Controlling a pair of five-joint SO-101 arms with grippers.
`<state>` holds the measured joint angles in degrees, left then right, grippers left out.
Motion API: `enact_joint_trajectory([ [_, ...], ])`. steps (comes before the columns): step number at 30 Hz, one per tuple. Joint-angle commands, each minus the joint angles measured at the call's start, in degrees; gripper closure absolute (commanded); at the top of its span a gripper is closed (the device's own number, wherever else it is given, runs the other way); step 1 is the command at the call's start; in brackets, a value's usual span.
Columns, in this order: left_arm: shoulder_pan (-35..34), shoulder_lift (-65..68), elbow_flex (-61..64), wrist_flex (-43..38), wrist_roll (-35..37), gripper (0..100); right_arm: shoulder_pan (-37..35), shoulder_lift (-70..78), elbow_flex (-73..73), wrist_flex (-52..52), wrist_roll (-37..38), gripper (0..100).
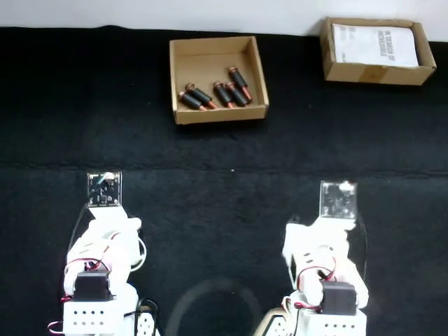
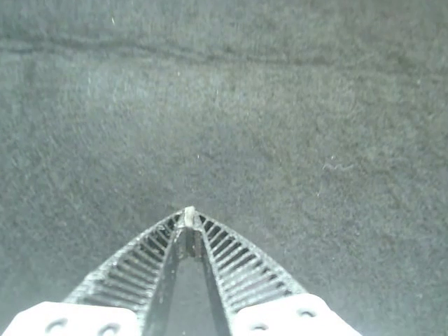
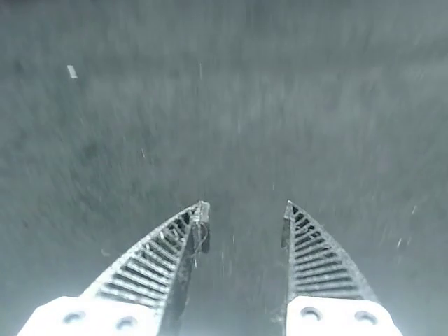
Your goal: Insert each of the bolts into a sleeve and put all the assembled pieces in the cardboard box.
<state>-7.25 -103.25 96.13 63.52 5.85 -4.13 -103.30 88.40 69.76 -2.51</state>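
Several dark sleeves with copper bolts (image 1: 215,94) lie inside the open cardboard box (image 1: 183,56) at the back centre of the table. My left arm (image 1: 98,252) is folded back at the near left, and its gripper (image 2: 188,215) is shut with the fingertips touching, nothing between them, over bare black cloth. At the near right sits my right arm (image 1: 329,255). Its gripper (image 3: 243,212) is open with a clear gap and holds nothing above the cloth.
A second cardboard box (image 1: 336,66) with a white printed sheet (image 1: 374,43) in it stands at the back right. Black cloth (image 1: 224,182) covers the table between the arms and the boxes.
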Motion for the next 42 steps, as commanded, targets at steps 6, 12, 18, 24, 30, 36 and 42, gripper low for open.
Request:
enact_joint_trajectory([
  [6, -2.15, -0.48, 0.92, 0.35, -0.26, 99, 0.40, 0.84, 6.46, 1.71, 1.05, 84.3],
  [12, -2.15, -0.48, 0.92, 0.44, -0.26, 99, 1.71, 0.92, 10.95, 1.98, 4.75, 84.3],
  [18, -1.71, -0.48, 0.92, 0.62, -0.88, 99, 1.54, 0.84, 14.29, 0.66, -0.88, 85.0],
  [24, 2.51, -0.48, 0.92, 1.85, -8.70, 99, -1.63, 0.57, 14.29, 0.66, -0.88, 97.4],
  [30, 2.86, -0.48, 0.92, 1.76, -9.76, 99, -2.86, 0.57, 14.37, 0.66, -1.05, 98.1],
  [36, 2.59, -0.48, 0.92, 1.93, -9.76, 99, -2.86, 0.48, 14.37, 0.66, -1.05, 98.1],
  [42, 2.59, -0.31, 0.92, 1.93, -9.76, 99, -2.86, 0.48, 14.37, 0.66, -1.05, 98.1],
])
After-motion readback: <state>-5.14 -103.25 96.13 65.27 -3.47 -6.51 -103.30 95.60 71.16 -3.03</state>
